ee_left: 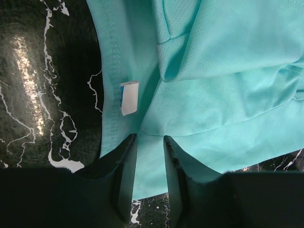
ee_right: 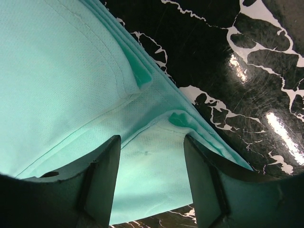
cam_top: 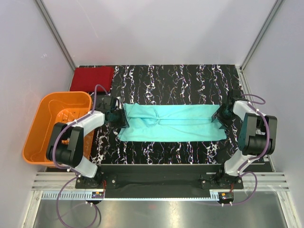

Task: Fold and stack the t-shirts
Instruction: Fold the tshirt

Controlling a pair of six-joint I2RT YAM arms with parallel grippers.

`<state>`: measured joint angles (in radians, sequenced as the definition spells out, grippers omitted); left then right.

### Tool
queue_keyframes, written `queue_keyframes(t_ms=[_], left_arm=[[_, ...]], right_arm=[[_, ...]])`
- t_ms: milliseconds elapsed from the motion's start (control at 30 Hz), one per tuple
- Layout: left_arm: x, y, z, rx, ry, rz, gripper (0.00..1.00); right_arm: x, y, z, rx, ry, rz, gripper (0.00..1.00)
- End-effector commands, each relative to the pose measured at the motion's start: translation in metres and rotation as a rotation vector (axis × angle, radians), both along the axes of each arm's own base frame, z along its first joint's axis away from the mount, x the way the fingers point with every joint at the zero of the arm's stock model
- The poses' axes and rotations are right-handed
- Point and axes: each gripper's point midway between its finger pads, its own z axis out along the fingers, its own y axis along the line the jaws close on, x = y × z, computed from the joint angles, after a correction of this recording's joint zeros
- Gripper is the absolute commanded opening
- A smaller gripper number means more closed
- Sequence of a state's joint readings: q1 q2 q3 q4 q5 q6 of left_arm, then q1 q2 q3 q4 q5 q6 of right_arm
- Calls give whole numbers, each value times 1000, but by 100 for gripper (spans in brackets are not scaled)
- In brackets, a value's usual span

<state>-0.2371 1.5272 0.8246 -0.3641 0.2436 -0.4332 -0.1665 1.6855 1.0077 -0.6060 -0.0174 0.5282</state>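
Nearest me, the two arms rise from the near edge of the black marbled table (cam_top: 180, 80) and reach in twd the middle. The teal t-shirt (cam_top: 171, 123) lies there, folded into a long band running L to R across the table, with one arm at each end.

L gripper (ee_left: 149, 137) sits at the shirt's left end, by the collar and next to a small white label (ee_left: 128, 97). Its fingers are only a narrow way apart w/ teal cloth showing in the gap. Can't tell whether it's pinching the cloth or just resting over it.

R gripper (ee_right: 152, 137) is at the right end. Its fingers are spread wide and not clamped on anything, and a hemmed edge of the shirt lies flat btwn them.

Off to the left stands an orange basket (cam_top: 35, 123), beside the L arm. Furthest back, in the far-left corner of the table, is the dark red t-shirt (cam_top: 92, 78), already folded into a neat rectangle, well apart from the teal one.
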Motion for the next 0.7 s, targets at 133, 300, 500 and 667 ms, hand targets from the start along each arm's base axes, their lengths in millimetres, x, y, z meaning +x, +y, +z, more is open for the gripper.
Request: queue_keyframes(t_ms=[133, 300, 500, 667], left_arm=[[19, -10, 8, -52, -49, -13, 20], [21, -12, 9, -65, -49, -10, 10], [23, -12, 9, -63, -56, -2, 0], [26, -5, 20, -47, -109, 45, 0]], right_arm=[[15, -7, 8, -18, -40, -18, 61], [11, -11, 3, -38, -6, -36, 51], [8, -16, 5, -63, -1, -54, 43], [7, -21, 9, -80, 9, -62, 21]])
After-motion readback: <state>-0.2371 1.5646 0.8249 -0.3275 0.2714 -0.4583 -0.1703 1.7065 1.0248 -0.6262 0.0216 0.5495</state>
